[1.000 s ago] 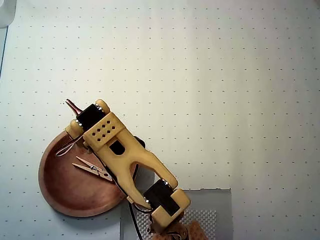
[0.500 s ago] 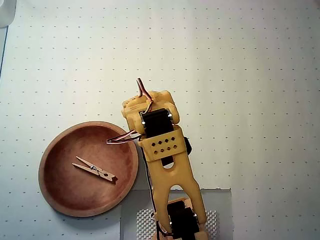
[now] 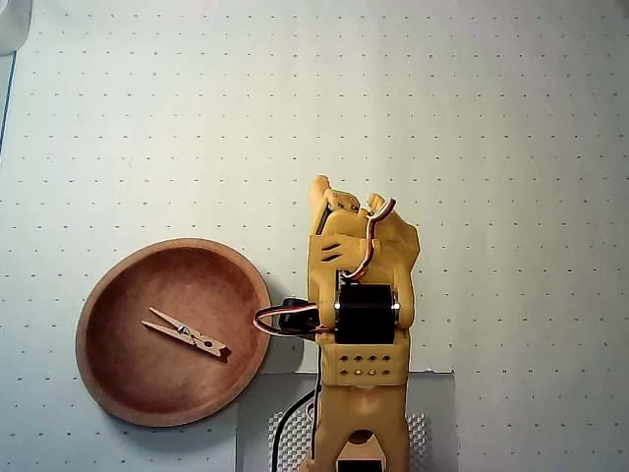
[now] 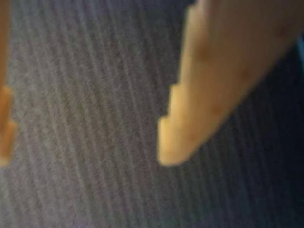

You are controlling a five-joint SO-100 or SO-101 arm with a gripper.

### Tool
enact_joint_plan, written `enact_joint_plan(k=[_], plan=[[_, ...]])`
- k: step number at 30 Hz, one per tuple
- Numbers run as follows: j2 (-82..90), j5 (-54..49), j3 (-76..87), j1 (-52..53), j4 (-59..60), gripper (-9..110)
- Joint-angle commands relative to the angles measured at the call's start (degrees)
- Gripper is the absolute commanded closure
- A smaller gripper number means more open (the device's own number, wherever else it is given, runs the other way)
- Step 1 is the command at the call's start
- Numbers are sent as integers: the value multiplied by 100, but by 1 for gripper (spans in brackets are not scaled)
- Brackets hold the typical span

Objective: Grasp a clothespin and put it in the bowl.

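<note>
Swung away from the bowl [image 3: 98, 364] since a second ago, the yellow arm [image 3: 360, 324] now points straight up the overhead view, well to the right of the rim it had been hanging over. Nearest the bottom edge, the arm's base sits on a grey plate [image 3: 432, 408], with a black cable [image 3: 295, 428] curling out beside it. Just above, a black wrist camera and a bundle of red and white wires [image 3: 285, 320] stick out toward the bowl without touching it. The claw [image 3: 346, 200] is at the arm's far end, over bare dotted counter [image 3: 491, 147]. In the wrist view its two yellow fingers [image 4: 209, 80] stand apart with nothing between them, over a blurred striped grey surface. The clothespin [image 3: 185, 333] lies flat inside the bowl, slanting from upper left to lower right near the middle. Nothing lies between the arm and the bowl. Farthest off, a pale object [image 3: 14, 25] shows at the top-left corner, too cropped to identify.
</note>
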Motion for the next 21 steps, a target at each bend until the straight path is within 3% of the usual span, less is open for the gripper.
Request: enact_joint_plan(k=[1,11,21], plan=[[264,949,-325,185,-255,81],[642,3586,-255,457,-940,81],[940,4931,-229,475,-1336,81]])
